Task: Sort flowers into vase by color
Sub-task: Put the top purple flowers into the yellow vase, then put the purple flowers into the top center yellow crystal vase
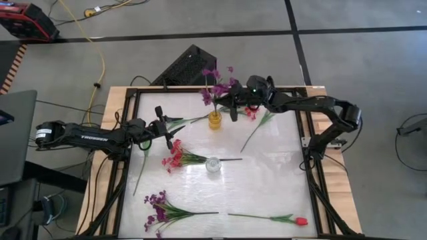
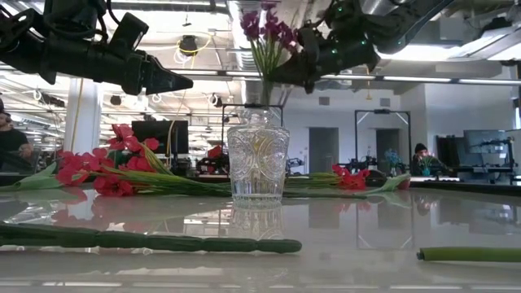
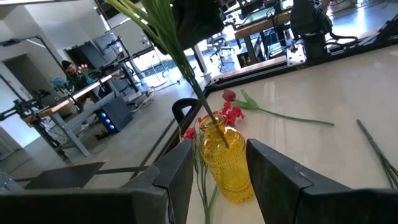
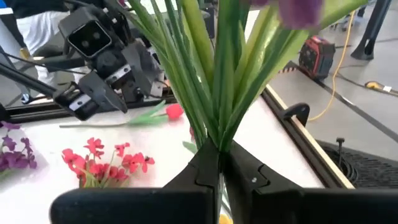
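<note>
Here we look down on a glossy white table (image 1: 267,180) framed by black rails on a wooden base, standing on a grey floor with a yellow cable (image 1: 100,60) trailing across it. Level with the tabletop, we see an open office behind, with desks, monitors and a seated person (image 2: 420,155) far back.

The flowers are sprays and single blooms on long thin green stems. A purple spray (image 1: 215,83) stands in the yellow vase (image 1: 215,120) near the table's far edge. The right gripper (image 1: 233,110) is just beside that vase, and in its wrist view we see its fingers (image 4: 205,171) pressed together around the purple spray's stems just above the vase mouth. A clear vase (image 1: 213,165) stands mid-table, with a red-pink spray (image 1: 177,158) lying beside it, stem toward it. Another purple spray (image 1: 160,210) lies at the near left, a red tulip (image 1: 300,221) at the near right, and more red blooms (image 1: 251,113) lie past the yellow vase.

The left gripper (image 1: 160,127) hovers left of the yellow vase, fingers (image 3: 177,171) spread and holding nothing.
</note>
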Available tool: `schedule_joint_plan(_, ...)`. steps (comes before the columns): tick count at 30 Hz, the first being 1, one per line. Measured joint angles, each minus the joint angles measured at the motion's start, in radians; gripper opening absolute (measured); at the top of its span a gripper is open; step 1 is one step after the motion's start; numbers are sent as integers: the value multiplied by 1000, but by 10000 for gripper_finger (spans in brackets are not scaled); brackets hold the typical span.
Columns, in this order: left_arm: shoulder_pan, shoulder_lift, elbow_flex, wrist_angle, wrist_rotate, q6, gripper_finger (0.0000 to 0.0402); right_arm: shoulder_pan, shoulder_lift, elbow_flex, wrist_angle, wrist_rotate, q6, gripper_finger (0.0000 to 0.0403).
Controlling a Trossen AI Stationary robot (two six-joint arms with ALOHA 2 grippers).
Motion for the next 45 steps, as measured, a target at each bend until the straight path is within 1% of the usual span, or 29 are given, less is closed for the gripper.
schedule_joint_plan(5,0,0,0,-5,-1,10,139,0,-33,-1,-41,3,32,89)
schedule_joint_plan(10,0,0,0,-15,-6,18,139,0,-78,-1,-128,2,35,166)
schedule_joint_plan(15,0,0,0,-16,-13,19,139,0,-140,-1,-287,1,53,251)
schedule_joint_plan(17,0,0,0,-16,-16,21,139,0,-173,-1,-351,1,53,274)
schedule_joint_plan(19,0,0,0,-17,-16,27,139,2,-212,-1,-416,0,53,288)
schedule_joint_plan(25,0,0,0,-17,-29,30,139,56,-325,0,-575,4,30,294)
schedule_joint_plan(30,0,0,0,-17,-45,30,139,137,-404,1,-681,82,34,292)
schedule_joint_plan(34,0,0,0,-19,-60,32,139,218,-442,1,-727,102,140,292)
schedule_joint_plan(38,0,0,0,-33,-83,48,139,350,-434,1,-721,113,206,292)
schedule_joint_plan(42,0,0,0,-55,-104,56,139,507,-376,1,-654,219,269,292)
schedule_joint_plan(45,0,0,-1,-74,-104,50,139,604,-318,1,-578,259,272,292)
